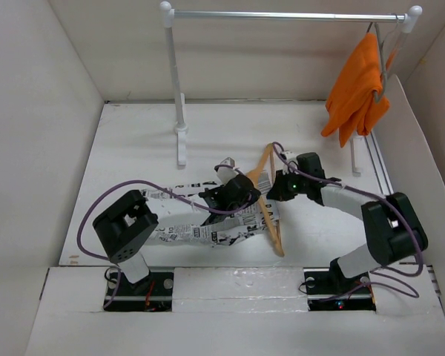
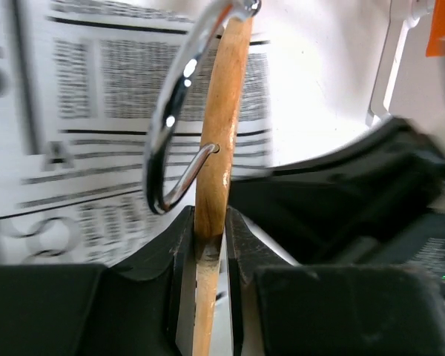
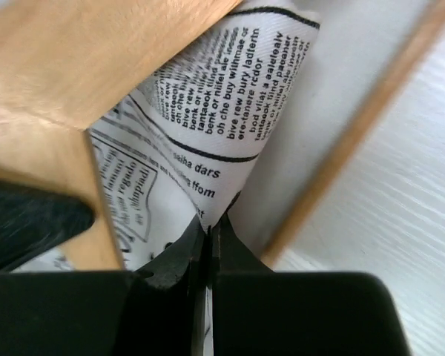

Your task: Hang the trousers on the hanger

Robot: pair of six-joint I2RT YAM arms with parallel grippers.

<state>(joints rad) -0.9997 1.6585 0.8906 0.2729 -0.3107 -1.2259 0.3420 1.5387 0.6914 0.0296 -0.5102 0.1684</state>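
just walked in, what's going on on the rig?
The left gripper is clamped on the wooden hanger, just below its metal hook. The right gripper pinches a fold of the newspaper-print trousers right beside the hanger's frame. Most of the trousers lies flat on the table, not hung yet. An orange garment hangs on the rail at the back.

Bright even light, wrist close-ups blurred

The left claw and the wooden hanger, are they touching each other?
Touching. The left wrist view shows the left claw shut on the hanger, its jaws pressing the wood from both sides.
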